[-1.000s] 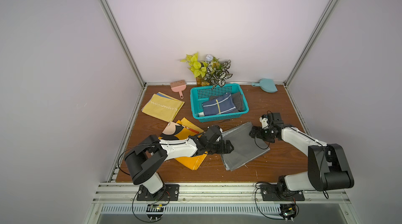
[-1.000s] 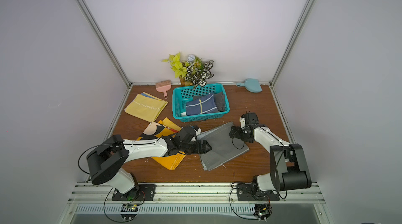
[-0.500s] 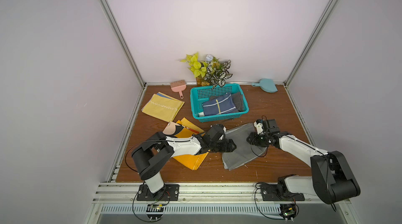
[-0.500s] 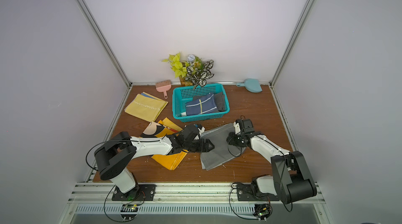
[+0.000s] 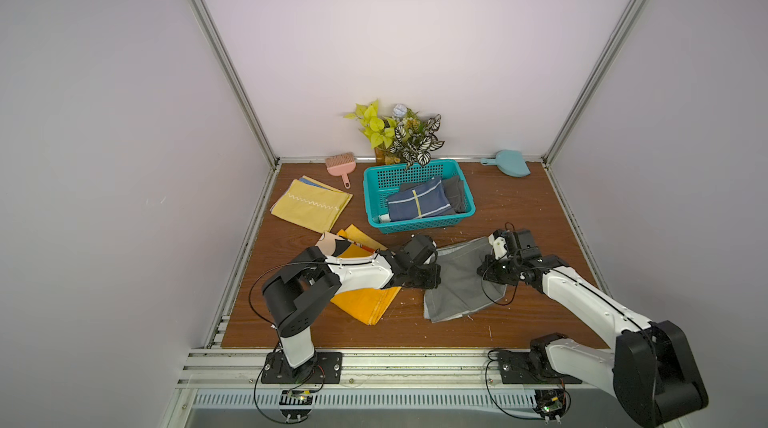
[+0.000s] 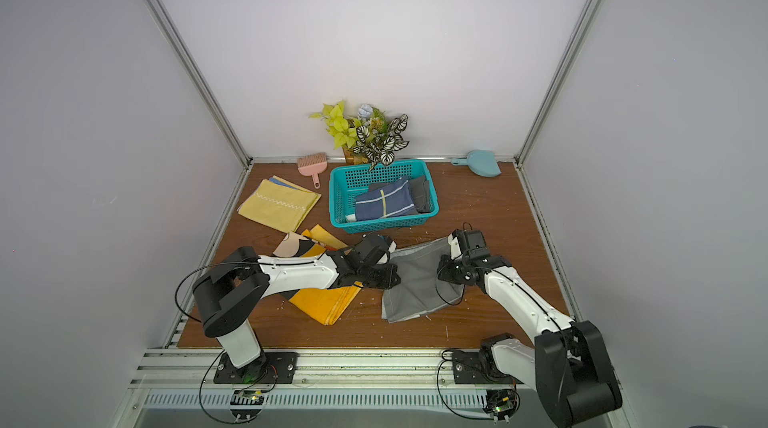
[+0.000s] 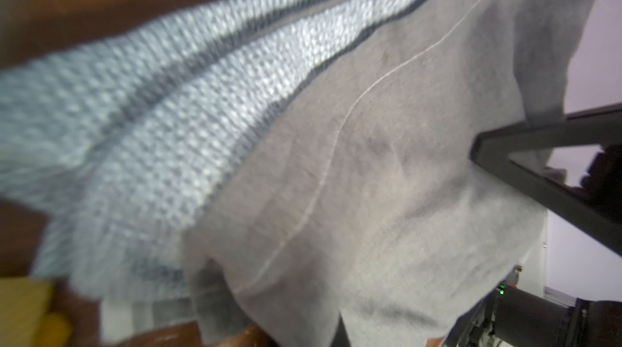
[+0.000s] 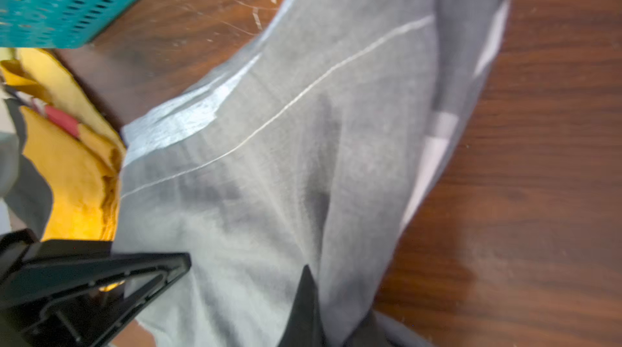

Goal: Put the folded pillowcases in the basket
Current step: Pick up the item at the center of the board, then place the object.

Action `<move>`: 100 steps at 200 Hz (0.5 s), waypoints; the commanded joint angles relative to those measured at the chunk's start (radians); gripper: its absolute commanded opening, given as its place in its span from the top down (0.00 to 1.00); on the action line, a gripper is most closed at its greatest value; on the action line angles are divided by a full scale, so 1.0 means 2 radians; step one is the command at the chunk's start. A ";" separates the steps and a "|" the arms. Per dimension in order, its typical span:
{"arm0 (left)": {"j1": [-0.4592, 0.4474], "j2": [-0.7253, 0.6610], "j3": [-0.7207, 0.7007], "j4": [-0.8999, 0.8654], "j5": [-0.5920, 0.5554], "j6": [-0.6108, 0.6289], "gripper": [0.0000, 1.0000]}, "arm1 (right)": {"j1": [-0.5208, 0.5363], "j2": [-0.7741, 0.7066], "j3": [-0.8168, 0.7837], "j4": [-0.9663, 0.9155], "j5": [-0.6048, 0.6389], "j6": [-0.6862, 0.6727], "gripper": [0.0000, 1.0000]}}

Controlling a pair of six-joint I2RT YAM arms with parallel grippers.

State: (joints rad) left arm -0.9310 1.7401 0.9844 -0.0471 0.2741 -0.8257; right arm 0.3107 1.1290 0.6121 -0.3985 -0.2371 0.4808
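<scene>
Now my two grippers are both pressed together on the one grey pillowcase (image 5: 457,287): left gripper (image 5: 430,280) at one edge, right gripper (image 5: 486,274) at the opposite edge. It lies on the table (image 5: 519,206) near the single basket (image 5: 419,225), which holds two cloths: blue striped cloth (image 5: 417,204), dark grey cloth (image 5: 455,193).

Grey pillowcase (image 5: 459,287) lies rumpled on bench (image 5: 523,218), just in front of basket (image 5: 375,191). Left gripper (image 5: 432,279) closed on its left edge, right gripper (image 5: 487,274) closed on its right edge. Basket holds blue cloth (image 5: 417,206) and dark grey cloth (image 5: 455,193). Orange cloth (image 5: 365,301) lies under left arm. Yellow cloth (image 5: 309,208), brush (image 5: 340,164), plant (image 5: 399,131), dustpan (image 5: 511,162) sit toward back.
</scene>
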 commanded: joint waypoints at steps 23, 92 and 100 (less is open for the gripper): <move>-0.008 -0.056 0.111 -0.120 -0.032 0.055 0.99 | 0.039 -0.050 0.119 -0.072 0.020 0.027 1.00; 0.014 -0.086 0.217 -0.191 -0.069 0.105 0.99 | 0.052 0.016 0.301 -0.068 0.011 0.010 1.00; 0.029 -0.082 0.223 -0.195 -0.063 0.113 0.99 | 0.051 0.034 0.318 -0.061 0.013 0.005 1.00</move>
State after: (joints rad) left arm -0.9249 1.5677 1.3792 -0.3500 0.1692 -0.6819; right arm 0.4107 1.1149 1.1423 -0.5808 -0.2077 0.5167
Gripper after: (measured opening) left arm 0.053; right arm 0.092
